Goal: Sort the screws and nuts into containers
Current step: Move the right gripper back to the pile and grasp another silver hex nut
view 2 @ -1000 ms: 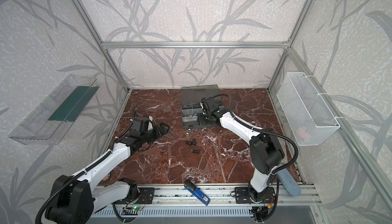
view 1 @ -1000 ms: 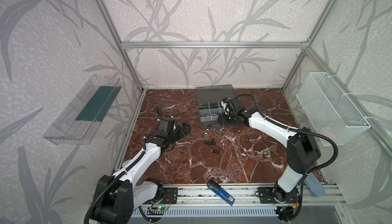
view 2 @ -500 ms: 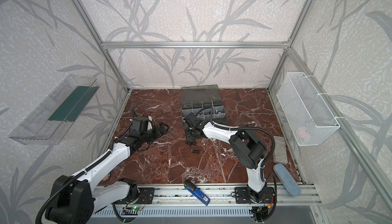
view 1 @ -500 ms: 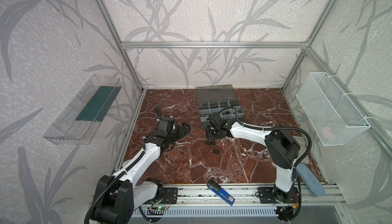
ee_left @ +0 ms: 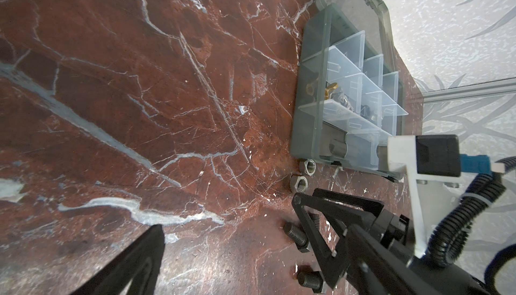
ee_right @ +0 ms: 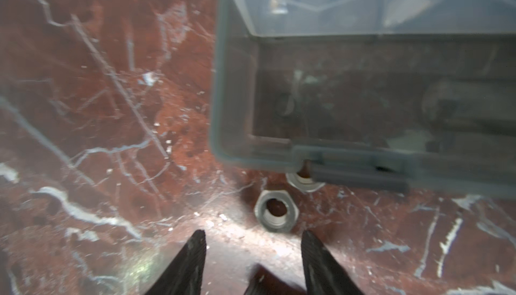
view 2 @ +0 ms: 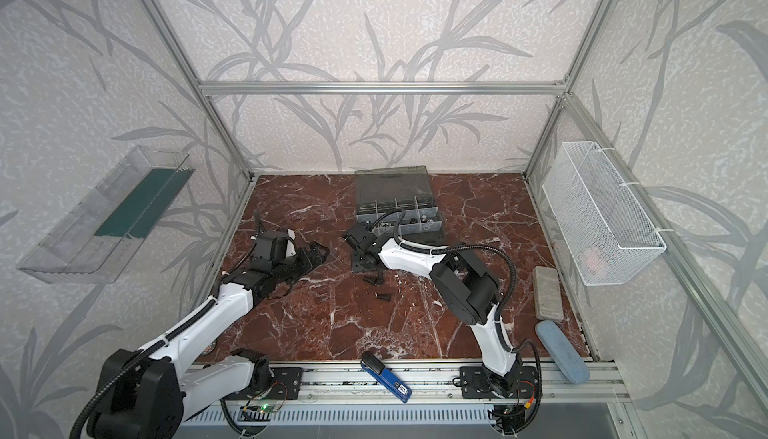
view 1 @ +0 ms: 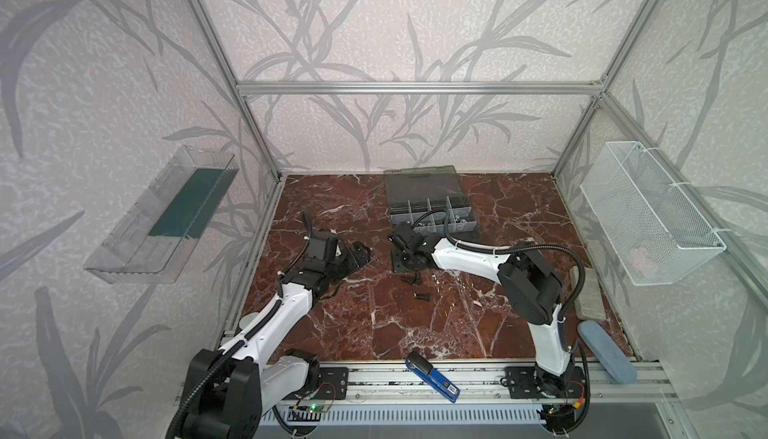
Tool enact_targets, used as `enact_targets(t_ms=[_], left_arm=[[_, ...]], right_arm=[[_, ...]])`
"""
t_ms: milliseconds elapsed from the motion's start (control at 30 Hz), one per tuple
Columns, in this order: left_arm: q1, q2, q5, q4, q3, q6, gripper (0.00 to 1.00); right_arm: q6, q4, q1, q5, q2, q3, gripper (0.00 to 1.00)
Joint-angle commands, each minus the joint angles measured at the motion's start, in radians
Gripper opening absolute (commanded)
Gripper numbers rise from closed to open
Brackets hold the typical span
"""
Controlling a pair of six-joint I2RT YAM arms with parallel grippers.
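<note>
The right end effector [ee_right: 252, 240] is open and empty; a nut [ee_right: 276, 214] lies just at the far side of its tips, near the case [ee_right: 223, 117]. The left end effector [view 1: 358, 255] is open too.

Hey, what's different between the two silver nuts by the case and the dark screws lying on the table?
Colour: the nuts are shiny silver; the screws are dull black. Shape: the nuts are hexagonal rings with a hole; the screws are threaded stubs with heads. Place: the nuts sit beside the organiser case; the screws lie farther out. Both lie loose on the marble table.
</note>
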Motion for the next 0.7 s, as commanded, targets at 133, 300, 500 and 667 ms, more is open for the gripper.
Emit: enact_targets(t_ms=[133,300,500,667], left_arm=[[0.014,-0.019,0.017,0.009,-0.015,0.010,0.99],[0.015,-0.014,0.019,0.016,-0.017,0.009,0.99],[0.018,-0.015,0.019,0.019,-0.017,0.006,0.99],[0.021,-0.023,0.016,0.014,-0.020,0.006,0.99]], right_arm=[[0.029,-0.060,-0.001,0.060,0.034,0.042,0.56],[0.023,-0.062,-0.001,0.068,0.065,0.065,0.56],[0.022,-0.067,-0.002,0.074,0.092,0.095,0.56],[0.021,-0.073,-0.001,0.086,0.120,0.101,0.55]])
